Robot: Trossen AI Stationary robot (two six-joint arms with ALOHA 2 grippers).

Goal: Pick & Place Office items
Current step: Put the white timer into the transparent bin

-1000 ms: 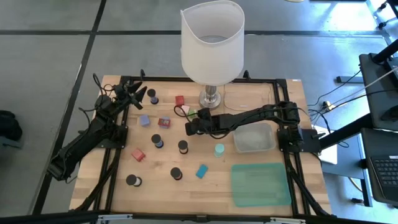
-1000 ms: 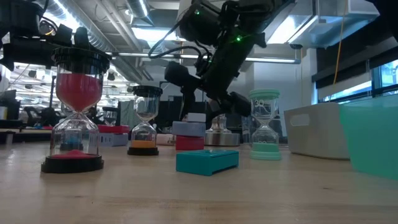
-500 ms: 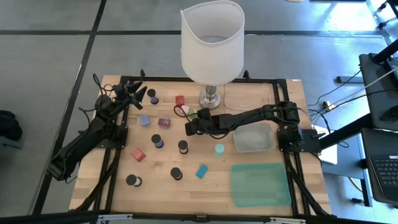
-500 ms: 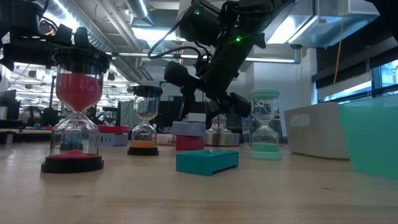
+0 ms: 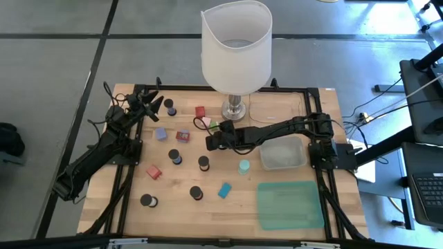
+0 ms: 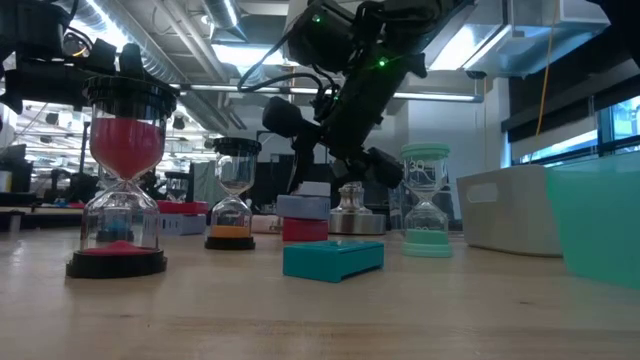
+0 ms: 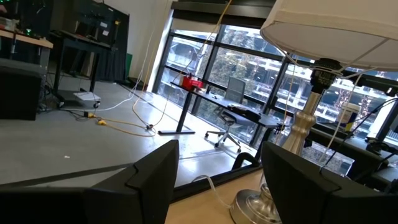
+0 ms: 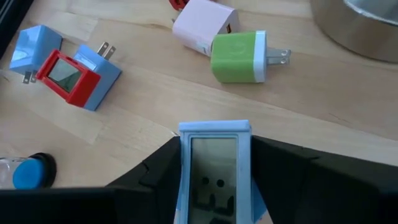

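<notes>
Small office items are scattered over the wooden table: hourglass timers with black round caps [image 5: 176, 156], a mint one [image 5: 243, 166], a teal block [image 5: 224, 190] and a red block [image 5: 153, 171]. My right gripper [image 5: 210, 142] reaches in from the right to the table's middle. It is shut on a light-blue framed timer with a grey screen [image 8: 214, 168]. Beyond it lie a green plug adapter [image 8: 235, 57], a pink one [image 8: 202, 26] and a red-framed timer [image 8: 62, 76] on a blue adapter. My left gripper [image 5: 149, 99] waits open near the far left corner. My right gripper pinches the light-blue timer between its two fingers, one finger [image 8: 158, 171] on each long side of the frame [image 8: 184, 149]. The screen faces my wrist camera. The fingers come from above, slanting toward the table's left. The timer's lower end is hidden between the fingers.
A tall lamp with a white shade [image 5: 235, 45] stands on its metal base [image 5: 235, 109] at the far middle, close to my right gripper. A grey tray [image 5: 282, 153] and a green bin [image 5: 289, 204] lie on the right. Hourglasses [image 6: 118, 180] stand upright near the front.
</notes>
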